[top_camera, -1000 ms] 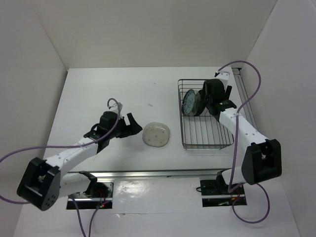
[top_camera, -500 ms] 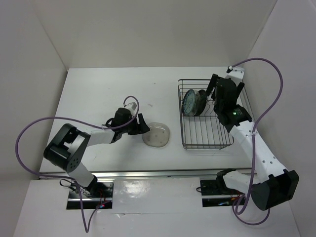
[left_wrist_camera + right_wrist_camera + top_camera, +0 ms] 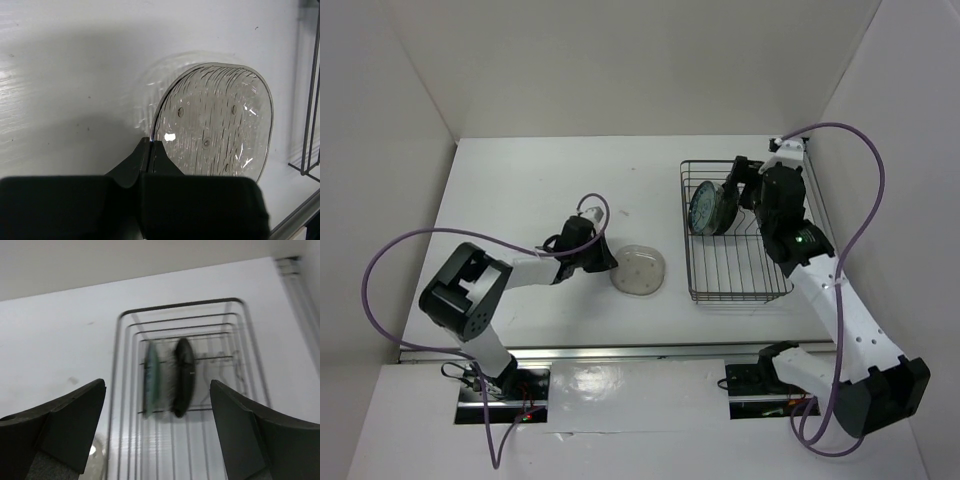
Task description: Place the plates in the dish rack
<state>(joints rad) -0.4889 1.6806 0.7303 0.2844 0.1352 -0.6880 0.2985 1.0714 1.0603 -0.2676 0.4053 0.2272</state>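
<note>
A translucent greyish plate with a ribbed, dotted surface lies on the white table left of the dish rack. My left gripper is shut on its left rim; in the left wrist view the fingertips pinch the edge of this plate. A blue-green plate and a black plate stand on edge in the rack's far end. My right gripper hovers open above them, holding nothing. Its wrist view looks down on the blue-green plate and black plate, with a blurred pale shape between them.
The rack's near half holds only bare wire. A metal rail runs along the table's right edge beside the rack. White walls close in the table on three sides. Purple cables loop over both arms.
My left gripper has reached right to the translucent plate and shut on its rim. My right arm has drawn back and up from the rack, its jaws a little wider.
</note>
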